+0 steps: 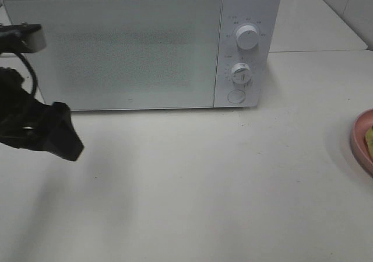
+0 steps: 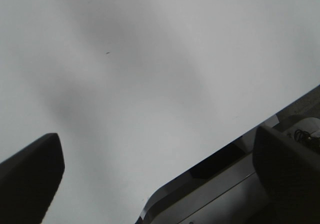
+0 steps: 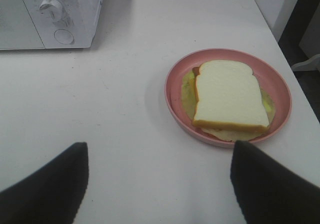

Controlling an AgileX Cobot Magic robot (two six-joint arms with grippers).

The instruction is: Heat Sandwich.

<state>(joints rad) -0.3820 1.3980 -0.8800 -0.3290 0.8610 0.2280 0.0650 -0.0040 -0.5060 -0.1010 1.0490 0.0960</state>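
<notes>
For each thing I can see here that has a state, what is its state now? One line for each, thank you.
microwave: door shut, standing on the table.
sandwich: lying on the pink plate, not held.
pink plate: flat on the table, right of the microwave, at the edge of the high view.
left gripper: jaws open, empty, above bare table.
right gripper: jaws open, empty, short of the plate.

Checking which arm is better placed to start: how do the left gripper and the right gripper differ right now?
The left gripper hangs over bare table near the microwave's closed door, with nothing between its fingers; the right gripper faces the sandwich on its pink plate, short of touching it. The left shows in the overhead view, the right does not. Both are open and empty.
</notes>
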